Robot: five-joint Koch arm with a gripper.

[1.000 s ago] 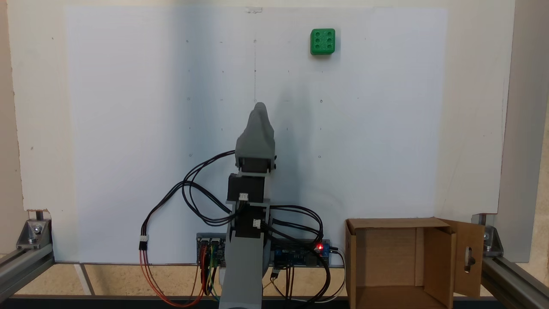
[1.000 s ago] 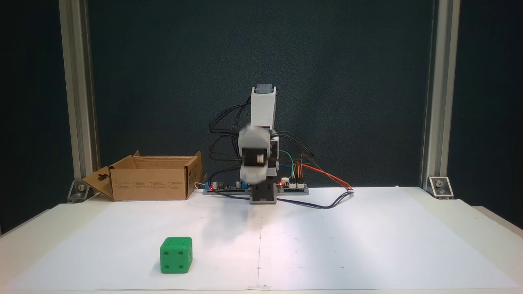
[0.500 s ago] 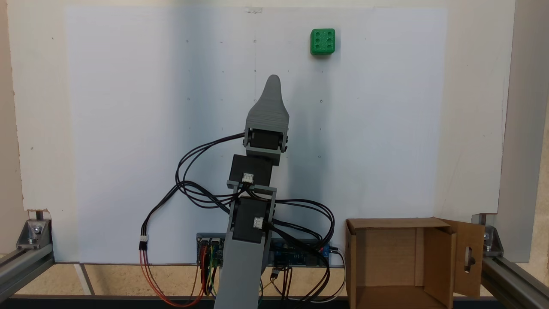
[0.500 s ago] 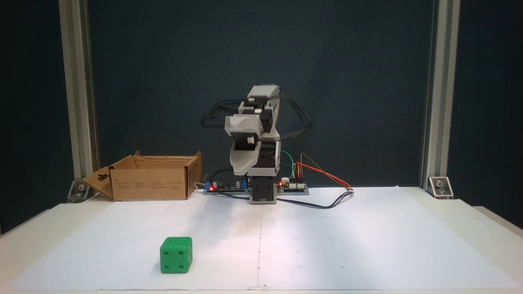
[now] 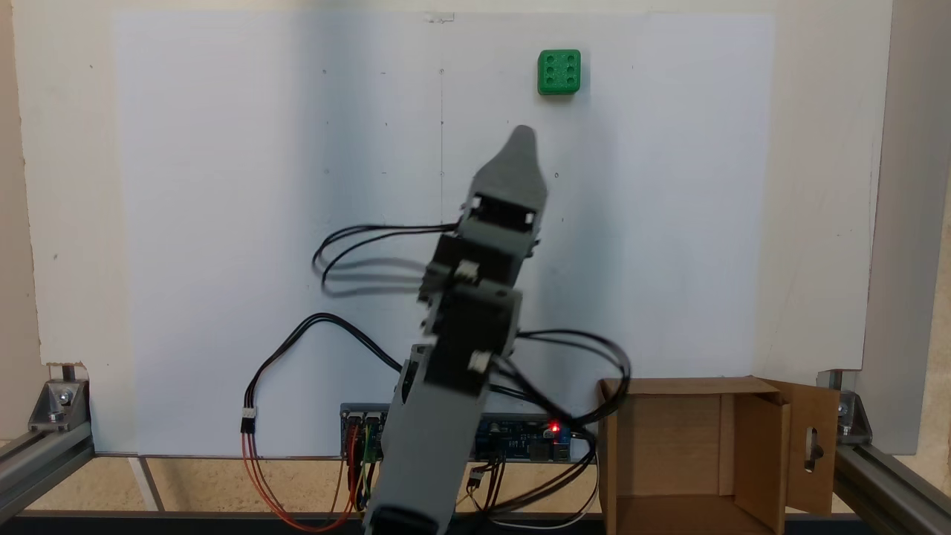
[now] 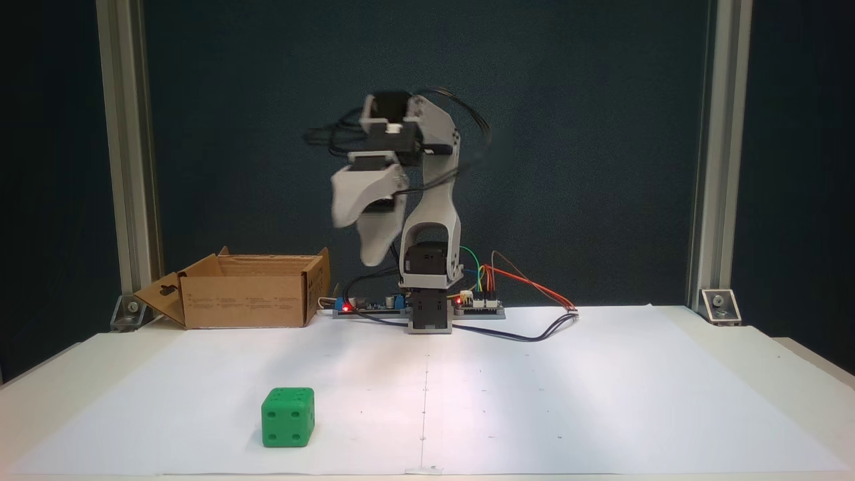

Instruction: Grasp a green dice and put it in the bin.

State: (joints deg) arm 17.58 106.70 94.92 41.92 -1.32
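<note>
The green dice (image 5: 559, 72) lies on the white paper far from the arm's base, its six-pip face up; in a fixed view from the front the dice (image 6: 288, 417) is at the near left. The gripper (image 6: 355, 242) hangs high in the air above the table, well short of the dice, with its two jaws parted and nothing between them. From above, the gripper (image 5: 524, 135) points toward the dice, its tip a little below and left of it. The bin (image 5: 608, 446), a brown cardboard box with open flaps, stands beside the arm's base; from the front the bin (image 6: 244, 308) is at the back left.
A white paper sheet (image 5: 223, 223) covers the table. Circuit boards (image 6: 477, 304) and loose cables (image 5: 349, 245) sit around the arm's base. Aluminium frame posts (image 6: 127, 167) stand at both back corners.
The arm has risen and swung toward the dice's side, reaching further out over the paper. The jaws have stayed parted. Dice and bin have not moved.
</note>
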